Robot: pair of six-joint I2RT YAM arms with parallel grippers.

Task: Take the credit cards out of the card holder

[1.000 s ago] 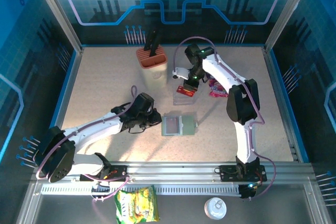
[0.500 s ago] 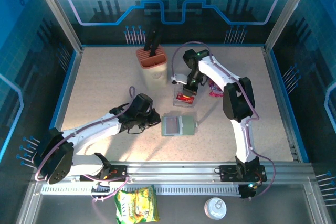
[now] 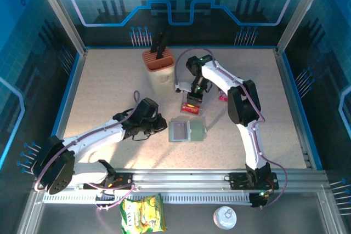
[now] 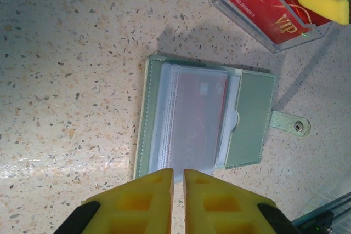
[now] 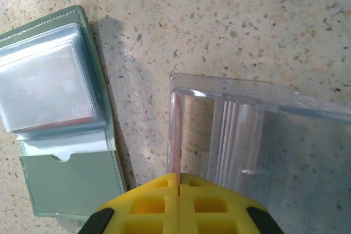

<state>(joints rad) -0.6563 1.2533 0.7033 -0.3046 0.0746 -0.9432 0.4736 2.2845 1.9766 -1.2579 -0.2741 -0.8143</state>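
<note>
Our right gripper (image 5: 179, 178) has swung down and left, and its fingers are pressed together over the clear stand (image 5: 247, 135) holding a red card (image 4: 262, 8). We cannot tell if it grips anything. Left gripper (image 4: 178, 175), nearly closed and empty, hovers beside the open card holder (image 3: 186, 131) at centre frame, second card (image 4: 198, 119) inside.

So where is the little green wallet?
In the top view the card holder lies open near the middle of the table, just right of the left gripper, with the clear stand just beyond it.
</note>
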